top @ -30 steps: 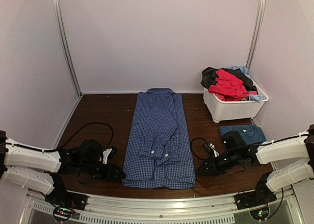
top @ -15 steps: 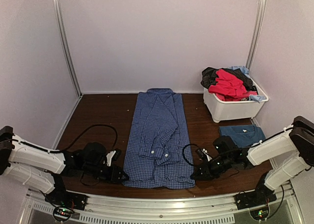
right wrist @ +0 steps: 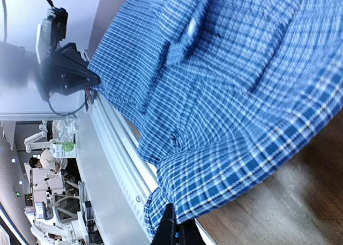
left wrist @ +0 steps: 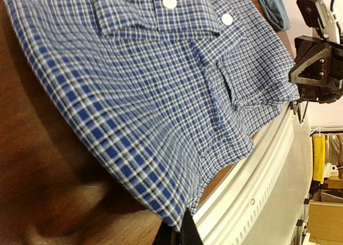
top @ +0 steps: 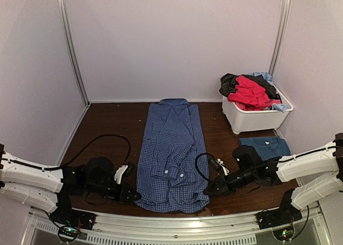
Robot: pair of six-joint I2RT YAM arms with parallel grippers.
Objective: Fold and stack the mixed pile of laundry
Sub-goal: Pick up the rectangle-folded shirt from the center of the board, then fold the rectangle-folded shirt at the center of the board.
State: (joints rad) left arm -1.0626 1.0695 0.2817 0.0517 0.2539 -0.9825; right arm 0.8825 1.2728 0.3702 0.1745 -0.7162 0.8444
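Top external: check shirt lengthwise on surface.
Left tool: pinching left hem corner.
Right tool: pinching right hem corner.

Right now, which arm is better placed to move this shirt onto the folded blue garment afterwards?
Right. The folded blue garment lies just beyond the right hand, which pinches a near corner of the checked shirt; the left hand sits on the shirt's left side.

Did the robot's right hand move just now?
Yes. The right gripper slid left, farther from the white bin, up to the near corner of the checked shirt.
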